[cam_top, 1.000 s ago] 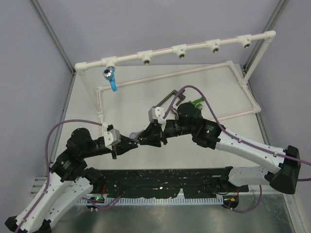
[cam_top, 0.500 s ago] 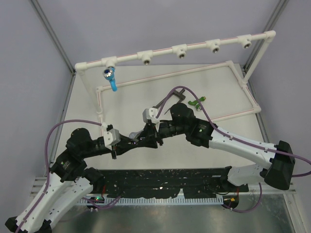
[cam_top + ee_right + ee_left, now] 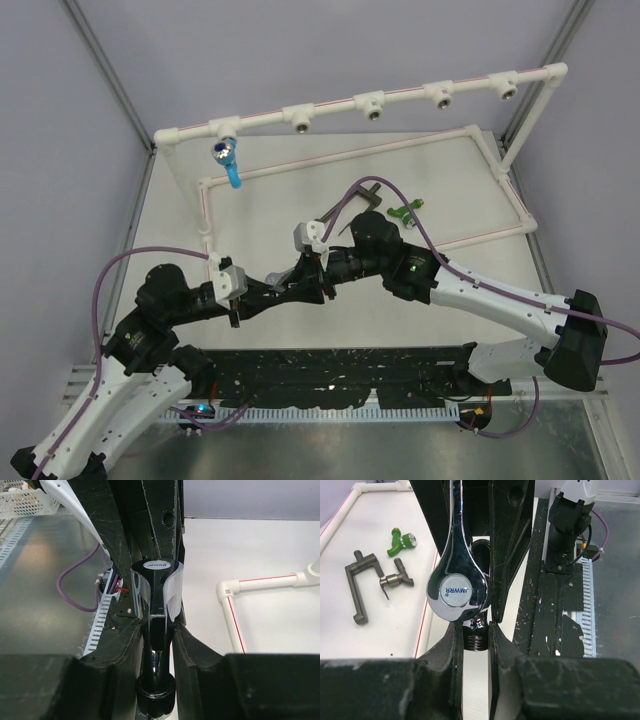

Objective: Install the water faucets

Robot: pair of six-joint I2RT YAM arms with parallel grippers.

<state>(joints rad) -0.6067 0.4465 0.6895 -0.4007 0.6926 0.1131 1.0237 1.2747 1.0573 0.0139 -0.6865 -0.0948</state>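
Observation:
The chrome faucet [image 3: 284, 276] hangs above the table between both grippers. In the left wrist view my left gripper [image 3: 476, 631] is shut on its threaded end, and the shiny handle [image 3: 460, 585] stands up from it. In the right wrist view my right gripper [image 3: 159, 628] is closed on the handle of the chrome faucet [image 3: 157, 592]. The two grippers meet at the middle front, left [image 3: 272, 292] and right [image 3: 300, 284]. The blue faucet [image 3: 229, 160] sits in the leftmost socket of the white pipe frame [image 3: 400, 96]. The green faucet [image 3: 404, 211] and two dark faucets [image 3: 352, 206] lie on the table.
Several open sockets face forward along the frame's top bar [image 3: 300, 124]. The frame's lower rail [image 3: 340, 158] runs across the table behind the grippers. A black perforated plate [image 3: 340, 375] lies at the near edge. The left wrist view also shows the green faucet [image 3: 400, 540] and the dark faucets [image 3: 361, 580].
My right arm has moved slightly left and closed a little more on the chrome faucet held by the left gripper, uncovering more of the green faucet. The left arm has stayed put.

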